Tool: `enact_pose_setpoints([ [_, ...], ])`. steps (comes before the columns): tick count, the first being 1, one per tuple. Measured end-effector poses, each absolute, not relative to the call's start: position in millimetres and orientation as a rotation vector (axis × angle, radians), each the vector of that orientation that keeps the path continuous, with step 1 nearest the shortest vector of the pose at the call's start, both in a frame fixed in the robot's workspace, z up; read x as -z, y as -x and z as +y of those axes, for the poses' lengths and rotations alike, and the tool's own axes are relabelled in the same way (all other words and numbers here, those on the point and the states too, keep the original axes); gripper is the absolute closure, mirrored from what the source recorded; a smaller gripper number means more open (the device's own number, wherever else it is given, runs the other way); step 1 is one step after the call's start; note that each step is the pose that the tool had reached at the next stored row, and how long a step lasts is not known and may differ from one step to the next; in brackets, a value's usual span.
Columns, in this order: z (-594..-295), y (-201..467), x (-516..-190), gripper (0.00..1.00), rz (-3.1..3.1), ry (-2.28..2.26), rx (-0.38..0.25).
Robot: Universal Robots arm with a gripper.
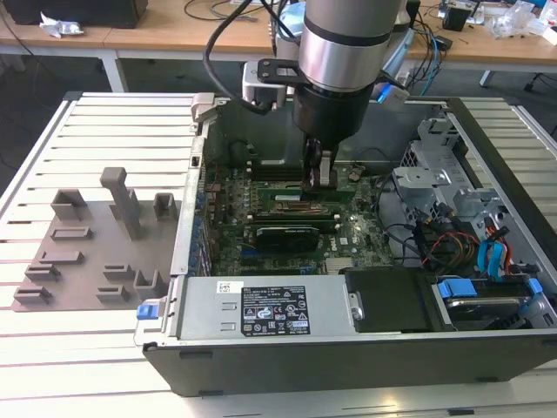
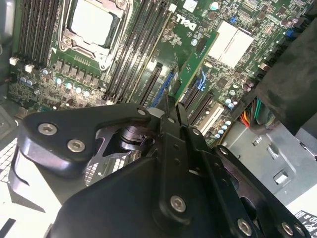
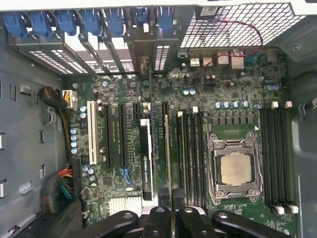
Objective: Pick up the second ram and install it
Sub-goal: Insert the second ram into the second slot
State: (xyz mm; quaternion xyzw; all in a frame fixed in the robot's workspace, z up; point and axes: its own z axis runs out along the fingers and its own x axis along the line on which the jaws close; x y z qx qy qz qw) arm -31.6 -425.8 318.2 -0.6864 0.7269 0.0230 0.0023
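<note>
Black fingers [image 3: 178, 198] of the gripper [image 3: 171, 201] are pinched together on the second ram [image 3: 167, 163], a thin green stick seen edge-on, running straight out from the fingertips over the motherboard [image 3: 228, 99]. In the second wrist view the stick [image 2: 190, 67] slopes away from the fingertips [image 2: 181, 116]. Just beside it lie long black memory slots [image 3: 195, 153], and beyond those sits the processor socket [image 3: 234, 168]. From the exterior view, the gripper [image 1: 318, 178] reaches down into the open computer case [image 1: 348, 344].
</note>
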Motion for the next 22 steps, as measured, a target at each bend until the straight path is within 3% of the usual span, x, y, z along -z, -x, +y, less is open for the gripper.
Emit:
enact_pose_setpoints([
  [22,-416,32,-295,0.87,2.28,2.153,-0.073],
])
